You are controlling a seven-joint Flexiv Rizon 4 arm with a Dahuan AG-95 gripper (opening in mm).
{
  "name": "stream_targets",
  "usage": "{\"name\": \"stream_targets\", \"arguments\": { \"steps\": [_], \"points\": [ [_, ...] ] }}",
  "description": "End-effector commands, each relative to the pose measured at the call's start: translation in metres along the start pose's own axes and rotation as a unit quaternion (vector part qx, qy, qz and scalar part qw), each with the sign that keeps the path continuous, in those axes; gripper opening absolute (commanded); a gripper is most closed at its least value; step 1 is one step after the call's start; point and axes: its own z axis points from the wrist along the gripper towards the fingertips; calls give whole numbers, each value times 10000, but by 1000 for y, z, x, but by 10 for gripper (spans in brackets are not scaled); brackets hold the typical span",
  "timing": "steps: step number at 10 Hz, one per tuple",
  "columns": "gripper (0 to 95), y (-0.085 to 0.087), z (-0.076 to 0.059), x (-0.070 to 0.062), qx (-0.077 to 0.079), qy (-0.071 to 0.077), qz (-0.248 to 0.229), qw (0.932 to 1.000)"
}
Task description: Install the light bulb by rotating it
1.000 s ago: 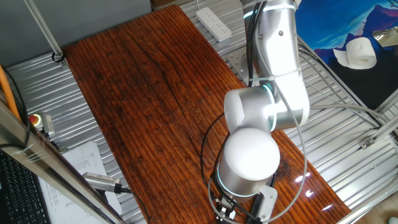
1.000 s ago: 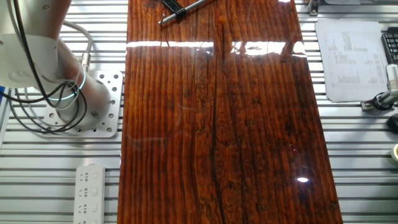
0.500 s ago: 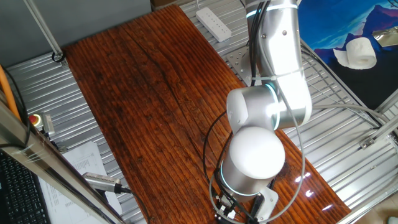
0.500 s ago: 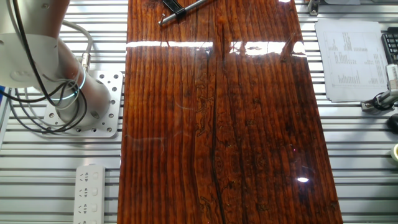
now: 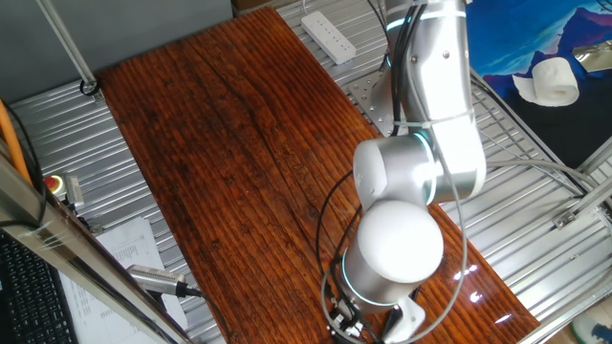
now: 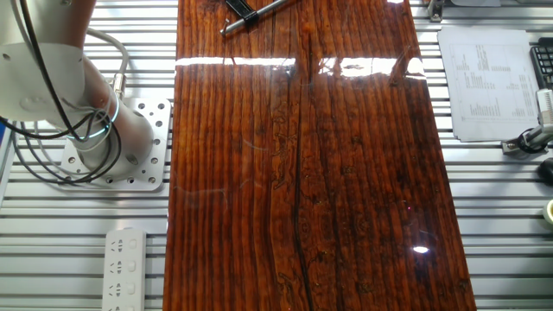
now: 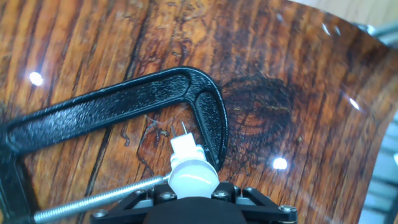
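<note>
Down at the near end of the table point(image 5: 220, 143), the arm point(image 5: 421, 172) bent low, its round white joint caps hiding the hand from one fixed view. From the other fixed view only the arm's base point(image 6: 95, 138) showed, bolted to a plate beside the wood, with a power strip point(image 6: 123, 268) close by and a printed sheet point(image 6: 486, 82) off the far side.

Only the hand view showed the work. A black clamp point(image 7: 124, 109) lay flat on the wood, its curved jaw to the right and its threaded screw point(image 7: 93, 200) running along the bottom. The bulb point(image 7: 193, 176) sat at the bottom middle, white and rounded, just inside the clamp's curve, with a small white piece and two thin pins sticking out ahead of it. The gripper point(image 7: 193, 208) showed as a black body right behind the bulb; its fingers showed at the bottom, around the bulb, but whether it gripped the bulb could not be told.
</note>
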Motion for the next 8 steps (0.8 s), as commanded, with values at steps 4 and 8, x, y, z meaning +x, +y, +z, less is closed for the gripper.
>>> {"name": "stream_targets", "arguments": {
  "steps": [4,8],
  "points": [
    [380,-1,0,1,-11,-1,1030,9947],
    [380,-1,1,1,-15,-7,1644,9864]
  ]
}}
